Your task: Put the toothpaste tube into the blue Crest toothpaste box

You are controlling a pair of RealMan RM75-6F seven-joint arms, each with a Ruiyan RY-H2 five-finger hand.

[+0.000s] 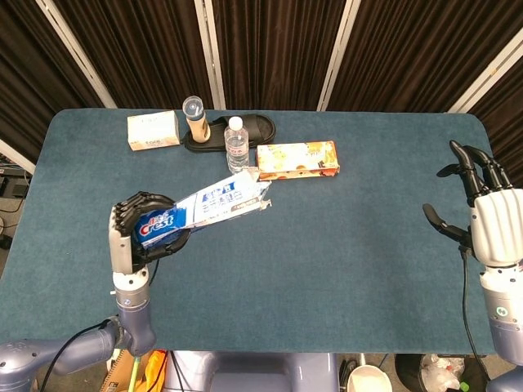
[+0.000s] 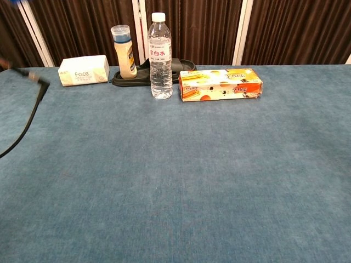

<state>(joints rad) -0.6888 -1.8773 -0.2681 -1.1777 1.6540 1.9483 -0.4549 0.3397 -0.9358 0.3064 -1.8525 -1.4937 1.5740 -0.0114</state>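
Head view: left hand raised above the near-left part of the blue table, fingers wrapped around the printed end of the blue Crest toothpaste box. Box held off the table, tilted, its open flapped end pointing up and away toward the water bottle. Toothpaste tube not visible as a separate thing; can't tell whether it's inside the box. Right hand at the table's right edge, upright, fingers spread apart, holding nothing, well away from the bottle.

Around the water bottle, at the far side of the table: orange carton just to its right, black slipper behind it, a tan bottle with a clear cap to its left resting against the slipper, and a pale "Face" tissue pack further left.

Chest view shows the same back row and a black cable at the left edge; neither hand appears there.
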